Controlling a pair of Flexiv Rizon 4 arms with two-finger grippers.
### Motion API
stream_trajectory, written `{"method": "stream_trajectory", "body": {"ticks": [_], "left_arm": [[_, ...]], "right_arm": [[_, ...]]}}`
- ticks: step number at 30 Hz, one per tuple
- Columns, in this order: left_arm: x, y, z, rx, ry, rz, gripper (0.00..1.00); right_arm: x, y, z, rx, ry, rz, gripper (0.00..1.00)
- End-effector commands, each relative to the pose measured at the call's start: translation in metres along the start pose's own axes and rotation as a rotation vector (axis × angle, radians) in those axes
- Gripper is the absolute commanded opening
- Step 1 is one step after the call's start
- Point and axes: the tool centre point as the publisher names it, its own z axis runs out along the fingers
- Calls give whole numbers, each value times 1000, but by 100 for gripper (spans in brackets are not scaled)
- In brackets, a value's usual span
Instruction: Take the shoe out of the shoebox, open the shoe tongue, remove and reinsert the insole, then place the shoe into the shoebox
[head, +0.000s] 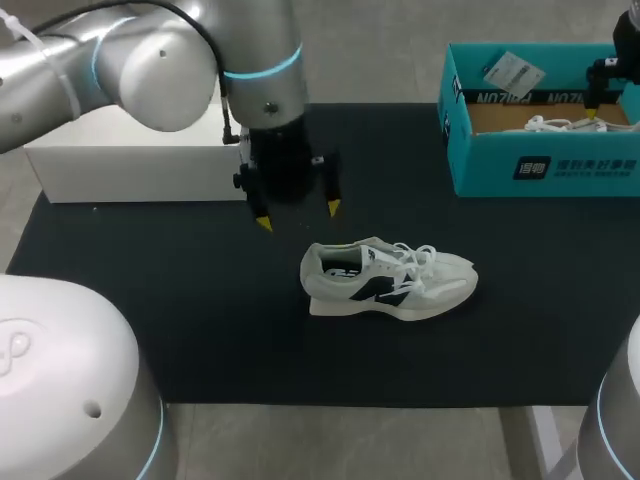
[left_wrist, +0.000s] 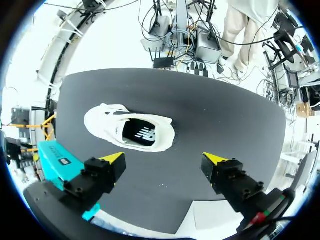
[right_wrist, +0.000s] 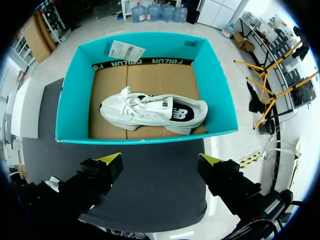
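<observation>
Shoe (head: 388, 280) centre-frame, long axis horizontal, heel left. Left gripper (head: 298, 213) released, upper-left of heel, nearer. Right gripper (right_wrist: 160, 160) released, over shoebox (head: 490, 165).

So the left arm (head: 150, 50) is fat silver tubing with a glowing light-blue ring at the wrist joint and a black cable zip-tied along it. Left gripper (head: 298, 215) is all black, blocky fingers (left_wrist: 97, 175) with small screws and pointy yellow tips. Right gripper (right_wrist: 160, 160) looks identical, far as I can see.
</observation>
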Motion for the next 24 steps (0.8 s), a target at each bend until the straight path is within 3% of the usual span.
{"method": "stream_trajectory", "body": {"ticks": [1, 13, 18, 23, 24], "left_arm": [[15, -4, -15, -26, -284, 142, 100], [15, -4, -15, -26, -284, 142, 100], [31, 17, -19, 204, -422, -320, 100], [61, 32, -21, 464, -595, -796, 100], [66, 33, -19, 505, -589, -845, 100]], "right_arm": [[0, -1, 0, -2, 0, 1, 100], [0, -1, 0, -2, 0, 1, 100], [0, -1, 0, -2, 0, 1, 100], [0, -1, 0, -2, 0, 1, 100], [0, -1, 0, -2, 0, 1, 100]]}}
